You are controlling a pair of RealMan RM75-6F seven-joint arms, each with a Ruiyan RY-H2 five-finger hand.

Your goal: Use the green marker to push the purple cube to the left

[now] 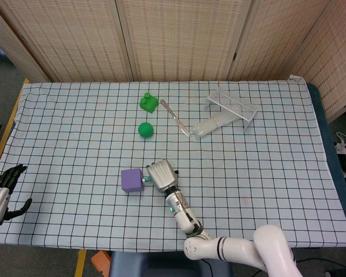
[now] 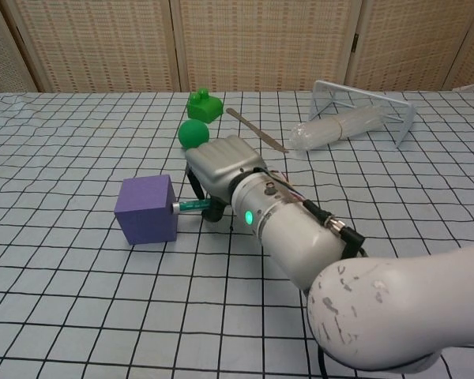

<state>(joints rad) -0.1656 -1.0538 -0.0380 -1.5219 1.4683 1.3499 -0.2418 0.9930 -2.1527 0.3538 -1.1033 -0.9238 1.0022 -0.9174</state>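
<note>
A slim green marker [image 2: 191,205] was grasped by the metallic right hand [image 2: 221,170], its tip touching a matte purple cube [image 2: 147,209]; its barrel was mostly hidden.

My right hand [image 2: 221,166] has a smooth, brushed silver metal shell, and my forearm is glossy white plastic. The marker [image 2: 191,206] looks like shiny green plastic. The cube [image 2: 145,209] is matt purple, foam-like. A thin cloth [image 1: 75,127] with a black grid covers the desk, slightly wrinkled. The ball [image 1: 145,129] looks matt green. The rack [image 1: 230,107] is white-coated wire. My left hand [image 1: 1,193] has a silver metal shell and dark fingers.
</note>
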